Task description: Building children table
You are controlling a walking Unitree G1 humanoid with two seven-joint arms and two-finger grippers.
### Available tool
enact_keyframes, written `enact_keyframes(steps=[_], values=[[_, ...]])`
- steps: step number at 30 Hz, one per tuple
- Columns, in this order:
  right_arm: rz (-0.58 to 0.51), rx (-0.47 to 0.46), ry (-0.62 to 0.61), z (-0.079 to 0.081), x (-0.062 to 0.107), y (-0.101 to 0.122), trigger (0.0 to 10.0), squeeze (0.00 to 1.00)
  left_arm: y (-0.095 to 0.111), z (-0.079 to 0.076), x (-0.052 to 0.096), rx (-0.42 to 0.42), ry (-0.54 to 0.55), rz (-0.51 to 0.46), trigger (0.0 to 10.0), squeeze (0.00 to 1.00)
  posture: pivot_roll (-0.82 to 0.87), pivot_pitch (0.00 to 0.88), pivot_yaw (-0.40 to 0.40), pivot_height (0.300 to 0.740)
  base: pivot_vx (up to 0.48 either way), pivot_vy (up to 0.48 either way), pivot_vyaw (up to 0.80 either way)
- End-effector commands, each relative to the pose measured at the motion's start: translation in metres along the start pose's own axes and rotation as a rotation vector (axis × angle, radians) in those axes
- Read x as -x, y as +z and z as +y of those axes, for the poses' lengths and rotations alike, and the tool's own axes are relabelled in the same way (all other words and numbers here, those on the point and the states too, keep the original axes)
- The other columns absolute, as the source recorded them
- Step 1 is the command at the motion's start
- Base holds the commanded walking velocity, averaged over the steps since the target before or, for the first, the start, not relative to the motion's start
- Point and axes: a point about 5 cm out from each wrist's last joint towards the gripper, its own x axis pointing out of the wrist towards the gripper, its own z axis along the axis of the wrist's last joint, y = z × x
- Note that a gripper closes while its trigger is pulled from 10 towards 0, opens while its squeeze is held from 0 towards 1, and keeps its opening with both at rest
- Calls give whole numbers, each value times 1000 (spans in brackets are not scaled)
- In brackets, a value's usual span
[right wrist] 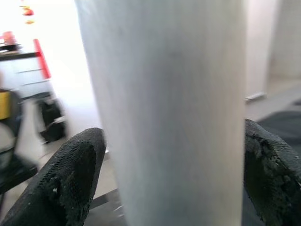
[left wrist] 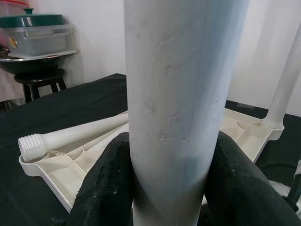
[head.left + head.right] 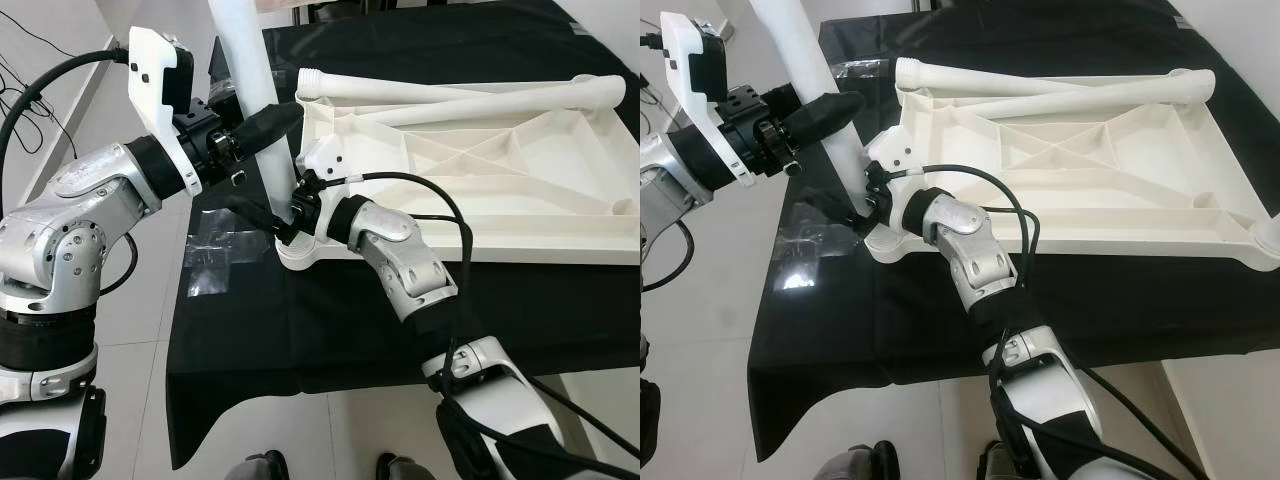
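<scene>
Table top [image 3: 480, 190]: white plastic, lying underside up on the bench [image 3: 330, 320], which wears a black cloth; its near-left corner socket sits close to the bench's left edge.

Upright leg [image 3: 255, 90]: white tube, long axis near vertical and leaning slightly, foot at that corner socket.

Loose legs [image 3: 450, 95]: two, lying crossed along the far side of the table top, long axes running left to right; a threaded end shows in the left wrist view.

Left gripper [image 3: 262, 128]: clamped on the upright leg at mid height, one black finger either side.

Right gripper [image 3: 285, 215]: open around the same leg low down, just above the socket.

Stool with lidded container [image 2: 37, 37]: beyond the bench, seen from the left wrist.
</scene>
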Motion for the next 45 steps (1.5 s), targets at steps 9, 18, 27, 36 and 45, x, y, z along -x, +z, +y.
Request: enact_keyframes(steps=[9, 18, 27, 36, 45], values=[[-21, -6, 232, -2, -3, 6, 0, 0, -11, -5, 1, 31, -25, 48, 0, 0, 43, 205, 82, 740, 0, 0, 0], [4, -17, 257, -5, -3, 1, 0, 0, -11, -4, 2, 32, -23, 46, 0, 0, 44, 210, 81, 740, 0, 0, 0], [50, -44, 192, -7, -5, -13, 0, 0, -13, 1, 4, 39, 21, 45, 10000, 1000, 34, 216, 74, 740, 0, 0, 0], [201, -136, -262, 23, 8, -65, 0, 0, -13, 5, 5, 31, 70, 54, 10000, 0, 36, 225, 59, 740, 0, 0, 0], [155, -124, -472, 68, 3, -66, 0, 0, -19, 2, -2, 45, 40, 66, 10000, 0, 12, 213, 84, 740, 0, 0, 0]])
